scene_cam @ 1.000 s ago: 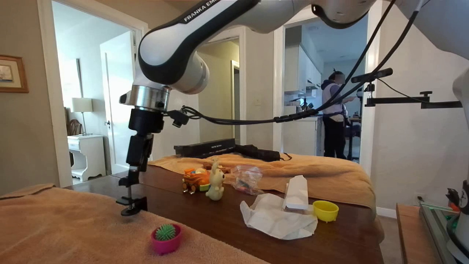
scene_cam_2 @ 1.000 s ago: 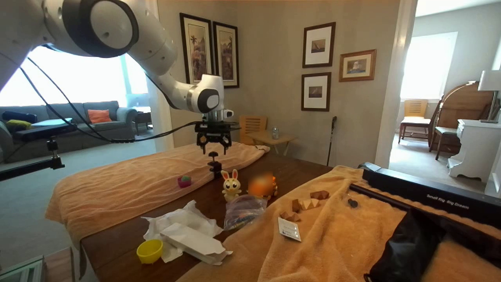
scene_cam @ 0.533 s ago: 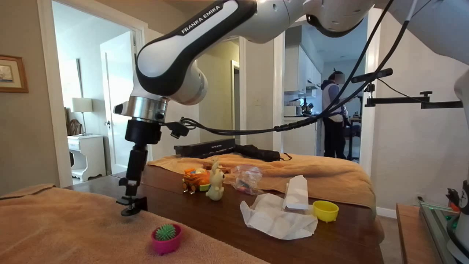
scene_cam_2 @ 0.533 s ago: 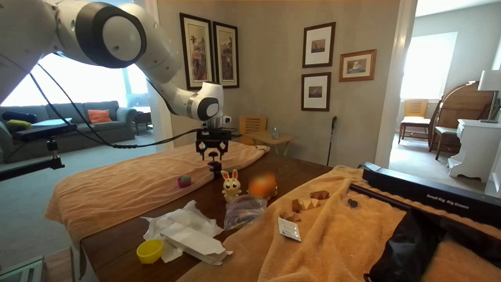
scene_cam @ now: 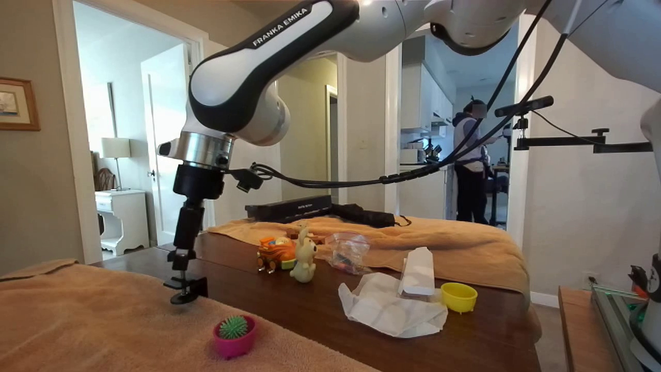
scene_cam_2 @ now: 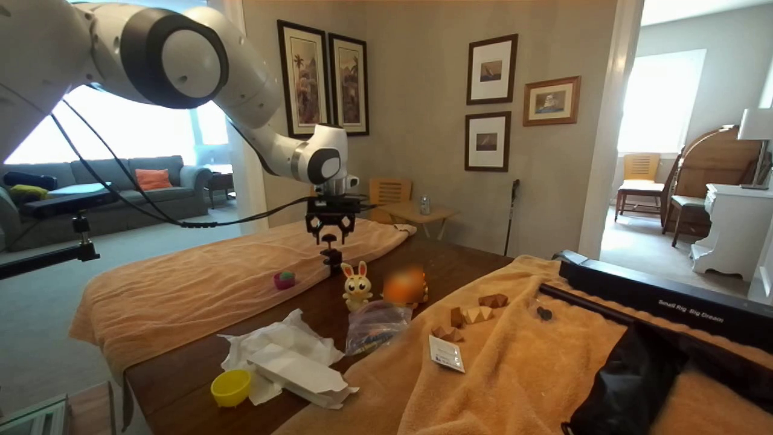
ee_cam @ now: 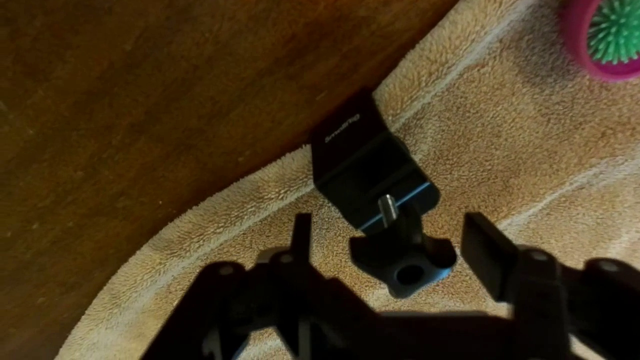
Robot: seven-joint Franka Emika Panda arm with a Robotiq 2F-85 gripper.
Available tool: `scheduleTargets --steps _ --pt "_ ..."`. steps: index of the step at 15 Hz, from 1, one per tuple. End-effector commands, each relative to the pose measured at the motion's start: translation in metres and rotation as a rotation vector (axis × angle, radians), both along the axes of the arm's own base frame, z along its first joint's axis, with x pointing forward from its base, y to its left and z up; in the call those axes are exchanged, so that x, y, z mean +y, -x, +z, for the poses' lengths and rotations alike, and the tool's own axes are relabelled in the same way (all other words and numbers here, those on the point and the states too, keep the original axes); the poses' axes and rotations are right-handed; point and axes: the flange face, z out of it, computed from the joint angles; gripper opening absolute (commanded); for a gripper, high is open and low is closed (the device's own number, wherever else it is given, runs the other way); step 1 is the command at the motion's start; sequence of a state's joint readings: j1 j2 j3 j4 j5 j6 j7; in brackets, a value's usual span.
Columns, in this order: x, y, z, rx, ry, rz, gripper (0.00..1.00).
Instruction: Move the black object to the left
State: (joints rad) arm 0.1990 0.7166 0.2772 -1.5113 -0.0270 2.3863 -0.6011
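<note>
Towels [scene_cam: 103, 323] drape 2 edges of the counter [scene_cam: 310, 312]; a yellow bowl [scene_cam: 458, 301] stands near another. On 1 towel, a pink bowl [scene_cam: 231, 347] holds 1 green ball [scene_cam: 233, 327]; at that towel's hem, the claw [ee_cam: 392, 245] gapes around the black object [ee_cam: 367, 172].

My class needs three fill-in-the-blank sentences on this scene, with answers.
In the wrist view, the knob of the black clamp shows ____ the fingers of the gripper.
The spiky ball in the pink bowl is coloured ____.
The other bowl, beside the white paper, is coloured ____.
Missing words: between; green; yellow.
</note>
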Motion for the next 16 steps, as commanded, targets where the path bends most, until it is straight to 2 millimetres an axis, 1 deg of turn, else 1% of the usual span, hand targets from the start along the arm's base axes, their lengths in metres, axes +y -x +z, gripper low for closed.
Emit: scheduleTargets --steps 1,3,4,5,6,10,12,13,16 --pt "0.0050 -0.0097 0.0014 -0.023 -0.010 0.020 1.00" --pt "0.0060 -0.0109 0.0005 -0.025 -0.007 0.016 1.00" --pt "0.0064 -0.0115 0.0000 -0.028 -0.006 0.013 0.75" --pt "0.0064 -0.0124 -0.0002 -0.031 -0.006 0.009 0.75" --pt "0.0065 -0.0132 -0.0003 -0.033 -0.005 0.007 0.71" --pt "0.0064 -0.0146 -0.0005 -0.035 -0.004 0.000 0.41" --pt "0.0063 -0.0157 -0.0010 -0.041 0.000 -0.005 0.28" --pt "0.0059 -0.0161 -0.0008 -0.046 0.002 -0.012 0.24" --pt "0.0058 -0.0151 0.0006 -0.079 0.026 -0.062 0.24"
